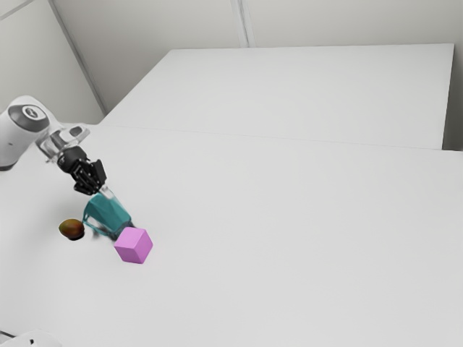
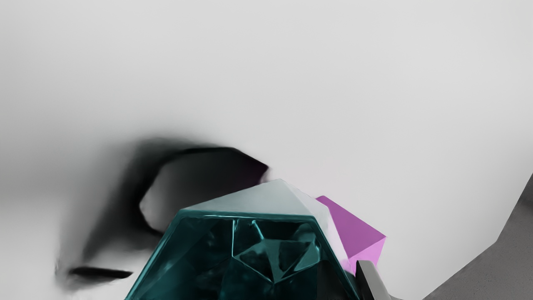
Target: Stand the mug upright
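Exterior view: my claw (image 1: 98,186), black and angled downward, is at the scene's left, at the upper end of the teal mug (image 1: 109,213). Whether the claw is apart, together or clamped on the mug, I cannot tell. The mug is tilted, its base slanting nearer and toward the exterior view's right, its handle on the exterior view's left; whether it touches the tabletop (image 1: 289,238) is unclear. In the wrist view, its open mouth faces my camera, teal within and pale along the outer wall. Just beside the base, nearer and to the exterior view's right, is a pink-violet cube (image 1: 133,245); contact cannot be judged. Near the handle, to the exterior view's left, lies a brown-green oval fruit (image 1: 71,229). My white arm (image 1: 16,137) enters from the left; the round mark on its grey cap (image 1: 32,113) is too small to read. Farther off, behind the white tabletop, is a broad pale panel (image 1: 311,94), with grey walls (image 1: 166,25) beyond.
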Controlling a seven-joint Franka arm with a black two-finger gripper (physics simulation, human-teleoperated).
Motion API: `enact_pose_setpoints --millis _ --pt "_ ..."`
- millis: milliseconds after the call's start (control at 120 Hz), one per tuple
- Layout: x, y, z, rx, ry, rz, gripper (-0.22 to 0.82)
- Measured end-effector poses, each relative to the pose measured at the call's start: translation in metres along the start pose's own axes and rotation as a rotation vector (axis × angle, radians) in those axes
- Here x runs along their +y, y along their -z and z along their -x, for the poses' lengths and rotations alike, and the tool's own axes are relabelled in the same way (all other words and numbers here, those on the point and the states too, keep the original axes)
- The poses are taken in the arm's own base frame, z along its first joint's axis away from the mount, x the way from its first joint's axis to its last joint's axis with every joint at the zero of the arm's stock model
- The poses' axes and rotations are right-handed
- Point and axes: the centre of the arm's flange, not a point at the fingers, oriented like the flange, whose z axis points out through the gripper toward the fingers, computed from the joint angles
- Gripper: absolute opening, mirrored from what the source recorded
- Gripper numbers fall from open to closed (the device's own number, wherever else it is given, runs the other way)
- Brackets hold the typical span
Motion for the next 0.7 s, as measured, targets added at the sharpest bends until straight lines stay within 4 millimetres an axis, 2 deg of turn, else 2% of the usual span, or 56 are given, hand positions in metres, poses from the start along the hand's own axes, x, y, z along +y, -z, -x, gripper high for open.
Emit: enact_pose_setpoints --millis 167,233,325,400,550,633,700 --pt "0.031 0.012 0.006 0.009 -0.011 -0.063 -0.18" --pt "0.05 0.014 0.004 0.01 -0.029 -0.104 -0.18" --pt "0.082 0.009 0.006 0.005 -0.042 -0.191 -0.18" --pt "0.119 0.001 0.007 0.014 -0.081 -0.262 -0.18" --pt "0.202 -0.025 -0.01 0.05 -0.23 -0.452 -0.18" --pt "0.233 -0.05 -0.012 0.069 -0.314 -0.578 -0.18" --pt "0.244 -0.073 -0.013 0.086 -0.366 -0.665 -0.18"
